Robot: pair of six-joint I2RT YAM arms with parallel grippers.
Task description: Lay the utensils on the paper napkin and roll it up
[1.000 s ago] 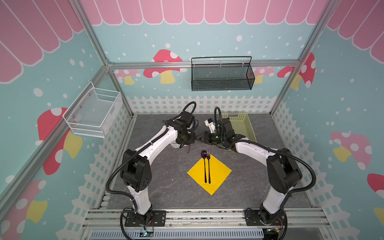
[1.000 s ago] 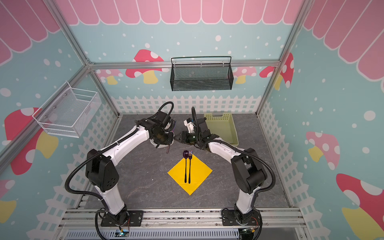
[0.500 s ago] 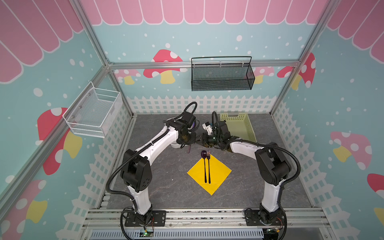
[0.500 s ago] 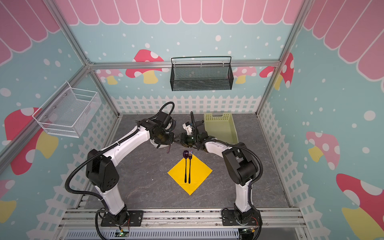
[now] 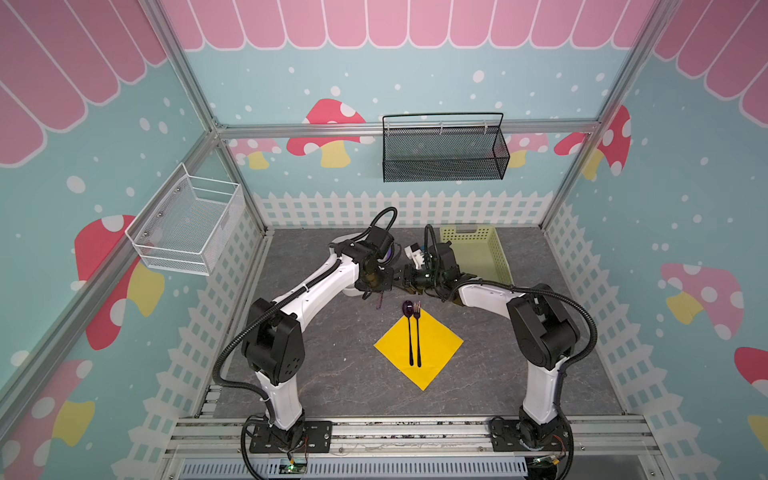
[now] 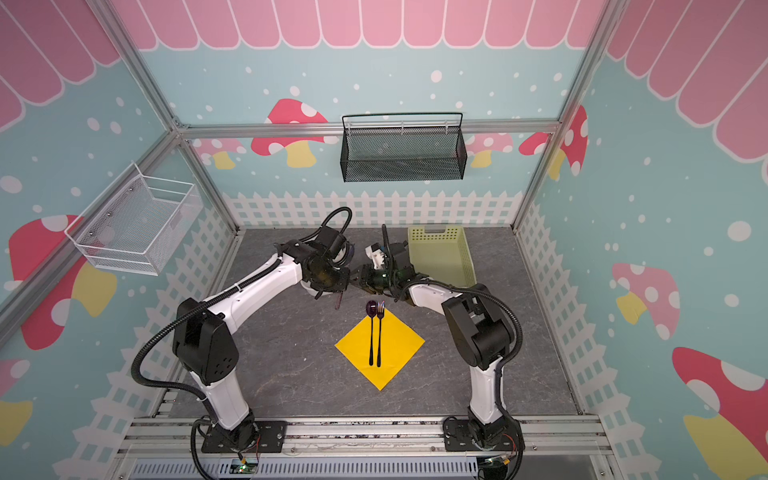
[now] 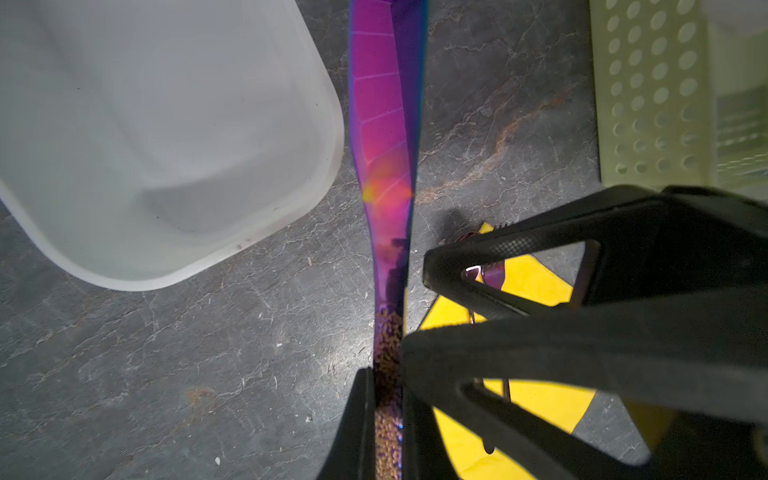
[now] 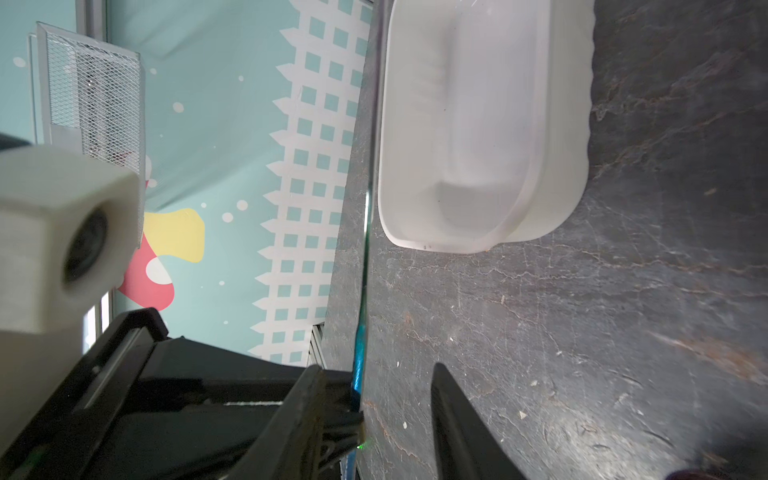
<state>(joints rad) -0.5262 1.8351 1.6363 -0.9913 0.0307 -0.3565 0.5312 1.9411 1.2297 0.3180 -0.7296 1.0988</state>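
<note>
Left wrist view: clamps violet knife (image 7: 382, 124) by its speckled end in shut left gripper (image 7: 387, 376) | right wrist view: straddles knife edge-on with parted right gripper (image 8: 378, 370), just beside one finger | both top views: holds knife above table (image 5: 332, 374), far-left of napkin (image 5: 436, 345) | spoon (image 5: 408, 309), fork (image 5: 417, 309) side by side on napkin, heads past far corner | white tub (image 7: 166, 124) near knife, green basket (image 5: 478, 253) far right

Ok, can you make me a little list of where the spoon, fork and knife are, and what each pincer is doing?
napkin: yellow, flat, not rolled yet
spoon and fork: side by side on the napkin, heads poking past its far corner
knife: purple, not on the napkin
left pincer: shut on the knife's handle
right pincer: open, one finger each side of the knife, not squeezing
white tub: looks empty
</note>
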